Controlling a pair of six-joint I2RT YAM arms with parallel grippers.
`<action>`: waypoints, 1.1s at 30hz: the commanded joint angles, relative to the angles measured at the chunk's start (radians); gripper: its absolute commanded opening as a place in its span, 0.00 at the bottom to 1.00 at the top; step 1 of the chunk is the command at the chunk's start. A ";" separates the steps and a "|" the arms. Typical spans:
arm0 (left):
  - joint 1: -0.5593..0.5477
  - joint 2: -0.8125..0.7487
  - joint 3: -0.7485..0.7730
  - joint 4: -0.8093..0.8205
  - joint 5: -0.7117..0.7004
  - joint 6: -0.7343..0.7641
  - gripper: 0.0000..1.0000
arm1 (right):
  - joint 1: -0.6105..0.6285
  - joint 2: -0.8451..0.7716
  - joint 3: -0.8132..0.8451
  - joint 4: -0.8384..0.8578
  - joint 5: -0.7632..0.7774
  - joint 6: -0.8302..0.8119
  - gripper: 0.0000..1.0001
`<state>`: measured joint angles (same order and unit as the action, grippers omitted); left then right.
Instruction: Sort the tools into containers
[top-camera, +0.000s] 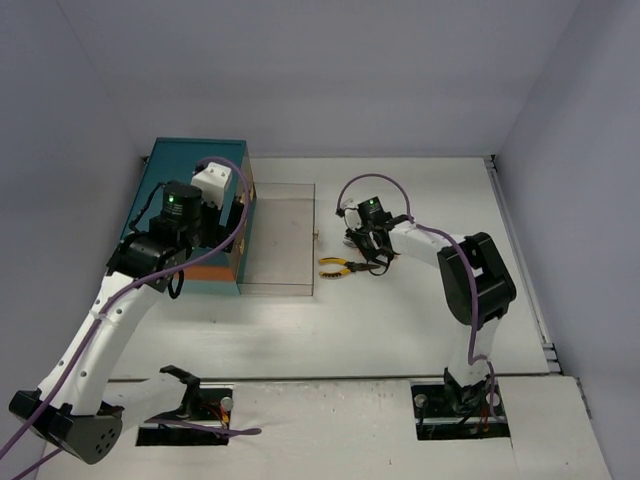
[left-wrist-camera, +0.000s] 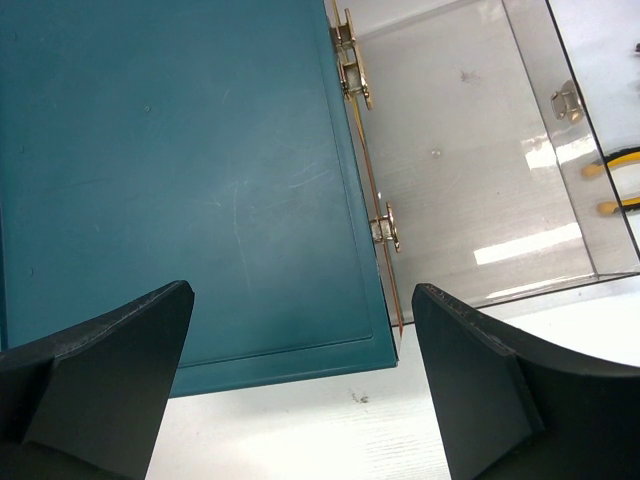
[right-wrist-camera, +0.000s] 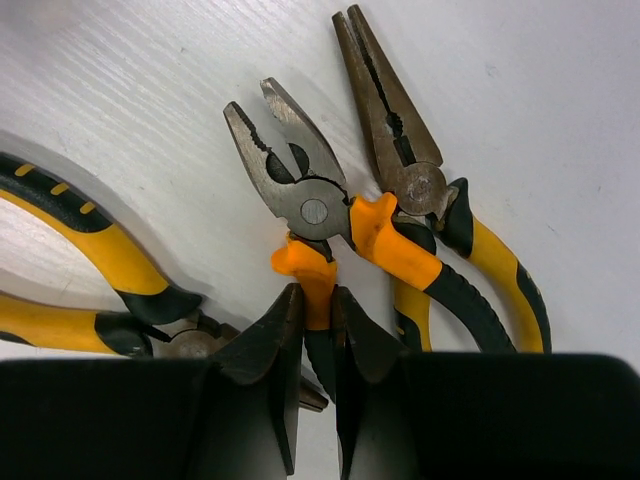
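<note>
In the right wrist view my right gripper is shut on one handle of the orange-handled pliers, which lie on the white table. Yellow-handled long-nose pliers lie beside them on the right, and another yellow-handled pair on the left. In the top view the right gripper is at this pile, with yellow handles showing to its left. The teal chest stands at the left; my left gripper hovers over it, open and empty. In the left wrist view the chest's teal top fills the frame between the fingers.
A clear drawer stands pulled out to the right of the chest, with a small brass handle on its front; more brass handles are on the chest's front. Grey walls close in the table at the back and both sides.
</note>
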<state>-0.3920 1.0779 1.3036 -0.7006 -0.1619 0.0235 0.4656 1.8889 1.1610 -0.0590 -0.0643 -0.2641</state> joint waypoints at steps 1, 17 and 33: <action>-0.005 -0.006 0.012 0.035 -0.011 0.012 0.89 | -0.004 -0.135 0.027 -0.003 0.017 0.001 0.00; -0.007 0.015 0.053 0.037 -0.043 -0.026 0.89 | 0.204 -0.100 0.396 -0.007 0.051 0.439 0.00; -0.007 0.011 0.060 0.038 -0.051 -0.077 0.89 | 0.340 0.348 0.695 -0.007 0.013 0.684 0.06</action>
<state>-0.3927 1.0988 1.3155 -0.7009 -0.1925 -0.0320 0.8195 2.2176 1.7678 -0.1051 -0.0330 0.3505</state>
